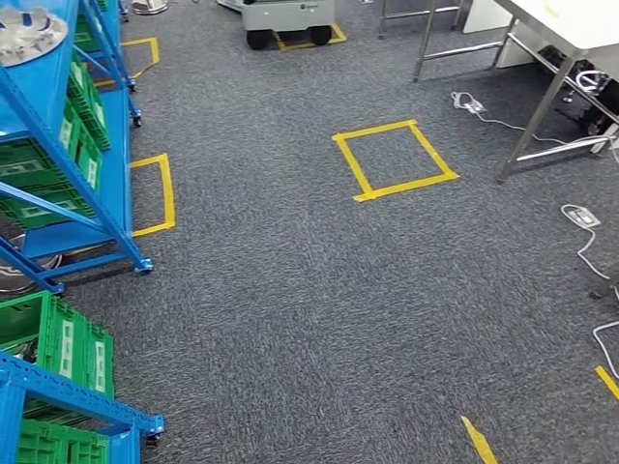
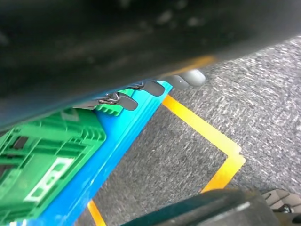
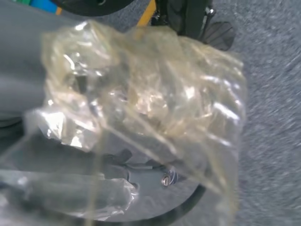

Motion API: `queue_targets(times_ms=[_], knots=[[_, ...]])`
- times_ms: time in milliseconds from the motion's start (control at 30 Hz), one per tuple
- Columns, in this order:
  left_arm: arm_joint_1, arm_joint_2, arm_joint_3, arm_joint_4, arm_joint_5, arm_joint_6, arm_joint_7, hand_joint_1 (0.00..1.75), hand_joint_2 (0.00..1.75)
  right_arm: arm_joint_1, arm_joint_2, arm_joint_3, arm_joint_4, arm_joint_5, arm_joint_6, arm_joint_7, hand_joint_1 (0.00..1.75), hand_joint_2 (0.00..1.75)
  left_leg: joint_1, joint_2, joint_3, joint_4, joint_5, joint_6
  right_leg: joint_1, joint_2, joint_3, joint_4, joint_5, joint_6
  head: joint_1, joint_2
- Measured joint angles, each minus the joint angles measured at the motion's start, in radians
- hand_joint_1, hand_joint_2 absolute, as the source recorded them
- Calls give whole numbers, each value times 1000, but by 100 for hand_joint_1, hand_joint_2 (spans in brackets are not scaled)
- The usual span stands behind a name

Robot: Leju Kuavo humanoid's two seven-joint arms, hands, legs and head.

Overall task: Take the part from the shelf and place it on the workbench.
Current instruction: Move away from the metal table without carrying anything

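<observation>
The head view looks down on grey carpet. A blue shelf [image 1: 95,184] runs along the left edge of the frame, stacked with green crates [image 1: 70,348], and a round metal disc [image 1: 25,34] lies on its top level in the upper left corner. A yellow tape square [image 1: 394,159] marks the floor at upper centre, with another tape outline [image 1: 157,193] beside the shelf foot. At upper right stands the workbench [image 1: 562,24], its steel legs angled down, with white cables [image 1: 584,227] trailing on the carpet below it. A wheeled grey cart [image 1: 288,19] sits at top centre.

In the right wrist view the right hand [image 3: 117,165] holds the part [image 3: 142,108], a clear crinkled plastic bag with what seems to be small hardware inside; the blur makes the contents hard to tell. The bag covers most of the fingers.

In the left wrist view the left hand's [image 2: 152,89] dark fingertips stick out in a row, apart and with nothing between them, above a green crate and the blue shelf edge.
</observation>
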Motion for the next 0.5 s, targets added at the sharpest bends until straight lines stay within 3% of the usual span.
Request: queue_targets(times_ms=[33, 67, 100, 133, 200, 267, 333, 367, 400, 467, 500], knots=[[-1, 0, 0, 0, 0, -1, 0, 0, 0, 0, 0, 1, 0, 0, 1, 0, 0, 0, 1, -12, -4, 1, 0, -6, -1, 18, 12, -26, 4, -3, 0, 0], [-1, 0, 0, 0, 0, -1, 0, 0, 0, 0, -1, 2, 0, 0, 2, 1, 0, 0, 3, -23, -8, 1, 2, -13, 0, 22, 17, -32, 1, -6, -1, 0], [-1, 0, 0, 0, -1, -1, 0, 0, 0, 0, -1, 3, 0, 1, 3, 1, 0, 0, 6, -34, -11, 0, 5, -20, 1, 10, 20, -33, 2, -11, -1, 0], [0, 0, 0, 0, -1, -1, 0, 0, 0, 0, -1, 4, 0, 1, 4, 1, 0, 0, 7, -29, -14, 3, 3, -26, 2, -3, 25, -37, 5, -16, -1, 0], [0, 0, 0, 0, -1, -2, 0, 0, 0, 0, -2, 6, 0, 2, 6, 0, 0, 0, 6, 24, -38, 54, -31, -36, 1, -33, 31, -45, 9, -28, -6, 0], [-3, 0, 0, 0, -2, -2, 0, 0, 0, 3, -2, 9, 0, 2, 8, 0, 0, 0, 8, 79, -98, 180, -98, -45, 4, -67, 34, -47, 6, -35, -11, 0], [-2, 0, 0, 0, -2, -3, 0, 0, 0, 4, -2, 11, 0, 2, 9, 0, 0, 0, 12, 91, -149, 284, -133, -51, 7, -101, 35, -47, 2, -37, -11, 0], [-1, 0, 0, 0, -2, -4, 0, 0, 0, 3, -2, 11, 0, 2, 10, 0, 0, 0, 13, 94, -149, 286, -122, -53, 7, -116, 37, -47, 0, -37, -11, 0], [1, 0, 0, 0, -2, -5, 0, 0, 0, 2, -3, 12, 0, 2, 12, 0, 0, 0, 14, 99, -129, 248, -93, -52, 8, -130, 40, -47, -3, -36, -11, 0], [1, 1, 0, 0, -2, -8, 0, 0, 0, 1, -3, 12, 0, 2, 19, 0, 0, 0, 10, 137, -53, 109, -27, -47, 11, -154, 48, -46, -10, -30, -11, 0], [0, 2, 0, 0, -3, -11, -1, 0, 0, 0, -3, 12, 0, 2, 22, 0, 0, 0, 7, 157, -23, 53, -9, -41, 13, -164, 50, -45, -14, -26, -11, 0]])
